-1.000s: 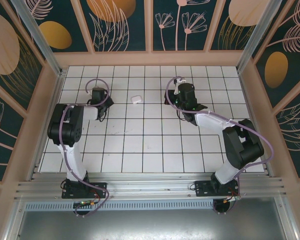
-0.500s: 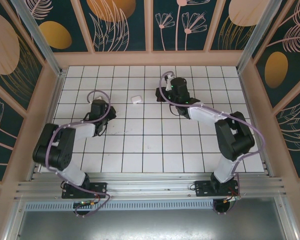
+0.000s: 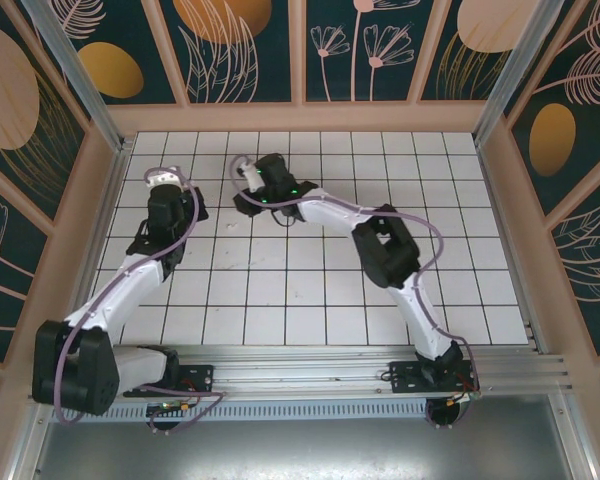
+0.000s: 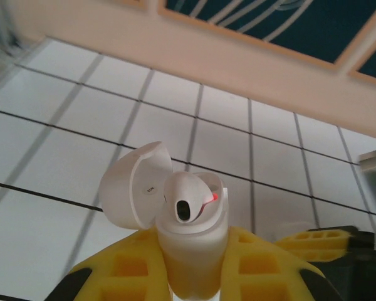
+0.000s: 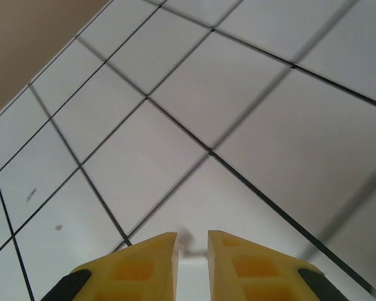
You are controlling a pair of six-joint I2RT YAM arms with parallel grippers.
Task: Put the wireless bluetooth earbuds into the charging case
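The charging case [image 4: 194, 263] is a glossy white pebble standing upright between my left gripper's [image 4: 194, 241] yellow fingers, which are shut on its body. Its lid [image 4: 135, 188] hangs open to the left. One white earbud [image 4: 187, 200] sits in the case mouth beside a small red light. From above, the case [image 3: 160, 178] shows at the tip of the left gripper [image 3: 163, 190], near the back left of the floor. My right gripper [image 3: 250, 203] reaches far left, low over the tiles. Its fingers [image 5: 160, 257] stand a narrow gap apart, holding nothing.
White tiled floor [image 3: 310, 280] with dark grout lines, boxed in by wooden walls. The back wall [image 4: 238, 56] rises a few tiles beyond the held case. The left side wall [image 3: 90, 220] is close to the left arm. The two grippers are about two tiles apart.
The case has left its tile at the middle back and is now in the left gripper, which has risen high above the floor. The right arm has swept left across the floor.
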